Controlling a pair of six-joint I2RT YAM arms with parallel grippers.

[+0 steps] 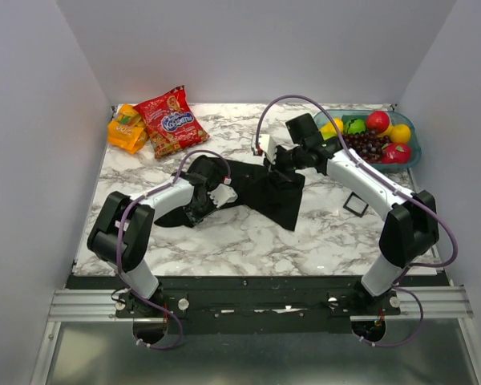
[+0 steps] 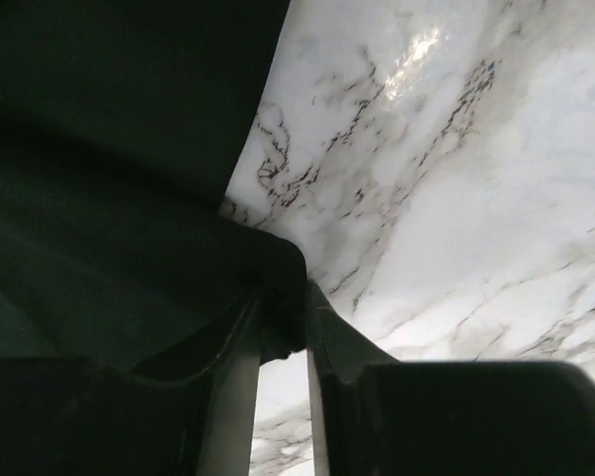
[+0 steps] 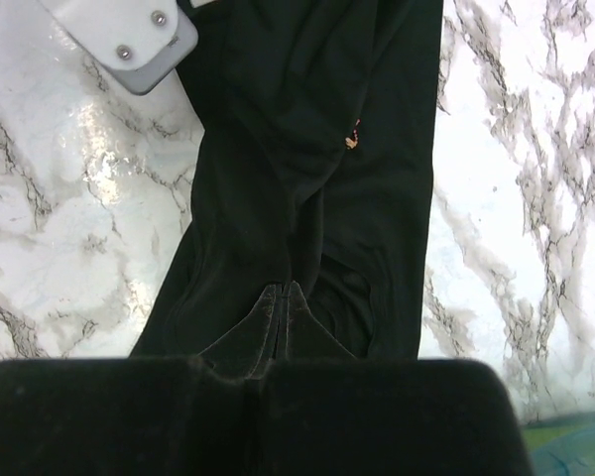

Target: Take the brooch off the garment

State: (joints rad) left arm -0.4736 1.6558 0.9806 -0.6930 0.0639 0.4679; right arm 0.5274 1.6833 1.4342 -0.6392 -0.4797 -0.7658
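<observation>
L tool (image 2: 284, 322) & R tool (image 3: 283, 297) both clamped on garment (image 3: 268, 149). I'd pull cloth taut, then regrip R on brooch (image 3: 352, 140) gently.

Top view: even, diffuse overhead light, faint soft shadows on the worktop (image 1: 248, 233), focus sharp. Left wrist view: left half dim, glare patch near the top on the marble, left claw (image 2: 284, 332) blurred and near-black. Right wrist view: sheen at left, garment (image 3: 307, 149) folds barely legible, right claw (image 3: 281, 297) out of focus.
</observation>
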